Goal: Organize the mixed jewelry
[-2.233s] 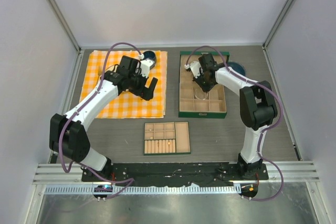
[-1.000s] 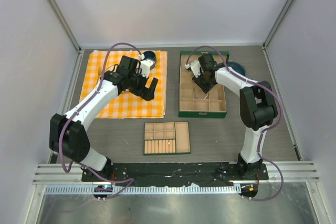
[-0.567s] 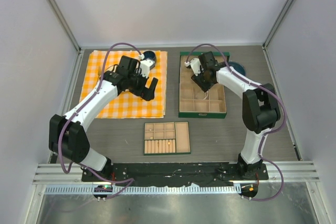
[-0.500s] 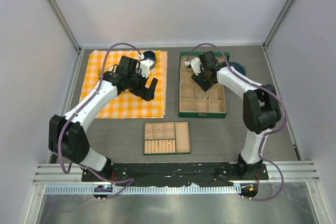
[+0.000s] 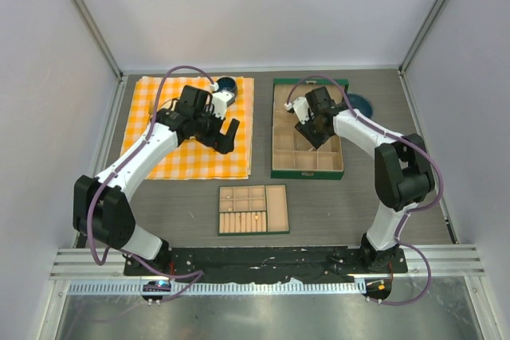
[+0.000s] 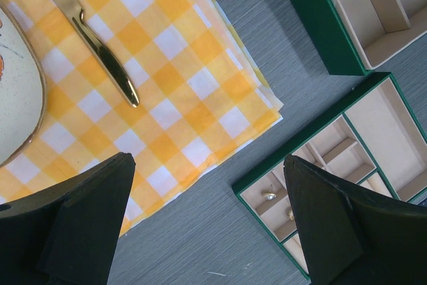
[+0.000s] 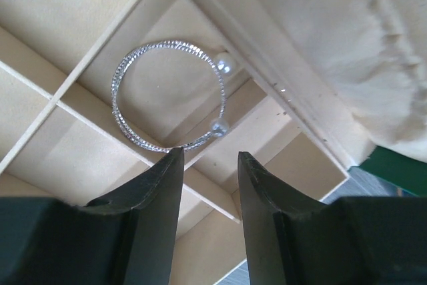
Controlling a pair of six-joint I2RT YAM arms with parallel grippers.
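Toward the centre of the right wrist view, the silver bracelet lies flat inside one cell of the large tray. Its two pearl ends sit at the right of the loop and its lower arc rests against a divider wall. Just below it in the frame hangs the right claw, parted by a narrow gap, holding nothing and not touching the loop. I judge the bracelet already sorted into that cell. Thin walls crowd it on every side, so any further lift would want to go straight up.

Over in the left wrist view, the left claw is spread wide and empty above the bench, between the corner of the checked cloth and the small tray, where two gold pieces sit in separate cells. That open strip of bench gives it room to descend, and the knife lies well apart at upper left.
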